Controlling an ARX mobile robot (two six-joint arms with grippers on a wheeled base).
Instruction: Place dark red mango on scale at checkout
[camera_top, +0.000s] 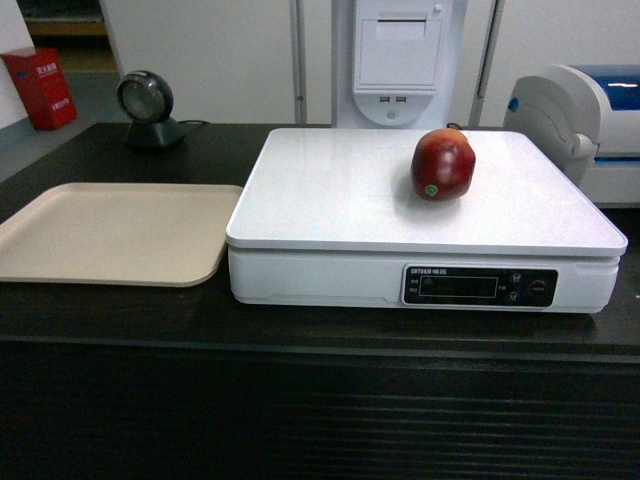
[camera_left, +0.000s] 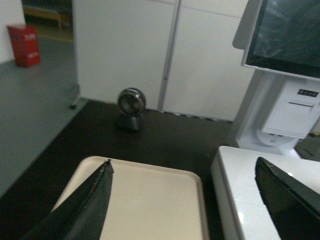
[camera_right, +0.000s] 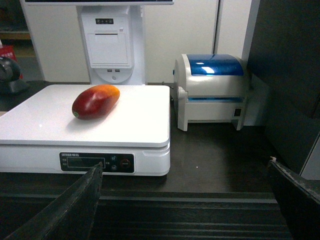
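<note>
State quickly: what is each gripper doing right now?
Left gripper: open, holding nothing.
Right gripper: open, holding nothing; the mango lies on the scale.

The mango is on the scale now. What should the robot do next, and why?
Probably nothing more than keep both arms back. The mango already lies on the scale, free of any grip, and the left gripper and right gripper are open and empty, so the job looks done.
</note>
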